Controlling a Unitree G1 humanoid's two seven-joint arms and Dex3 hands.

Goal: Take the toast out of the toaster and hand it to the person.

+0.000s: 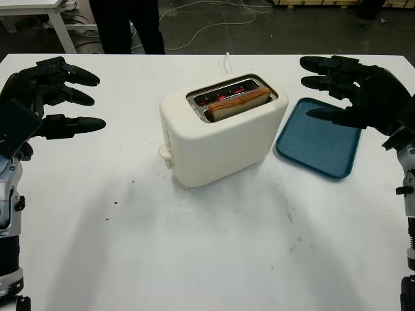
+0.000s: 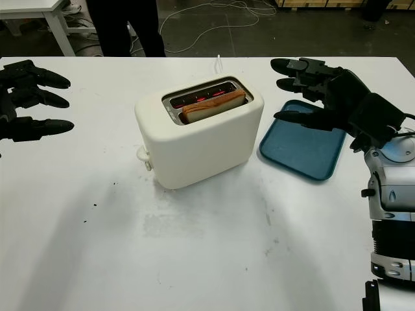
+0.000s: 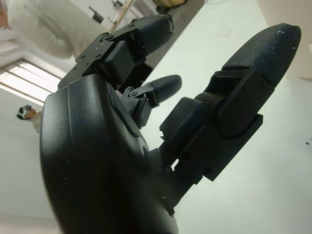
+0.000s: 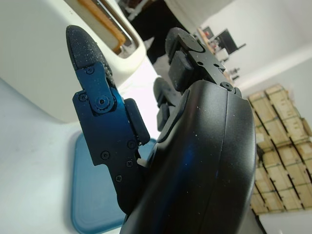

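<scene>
A cream toaster (image 1: 220, 133) stands in the middle of the white table. A browned slice of toast (image 1: 238, 103) pokes out of its near slot, and the far slot glows red. My left hand (image 1: 55, 97) hovers open well to the toaster's left. My right hand (image 1: 343, 87) hovers open to the toaster's right, above the blue tray. In the right wrist view the toaster (image 4: 58, 58) and the toast's edge (image 4: 105, 22) lie just beyond my fingers (image 4: 90, 63). A person's dark legs (image 1: 126, 26) stand at the table's far side.
A blue tray (image 1: 318, 139) lies flat right of the toaster. The toaster's white cord (image 1: 227, 59) runs off the far edge. A white table leg (image 1: 61, 29) stands at the back left. Dark crumbs (image 1: 123, 194) dot the table in front of the toaster.
</scene>
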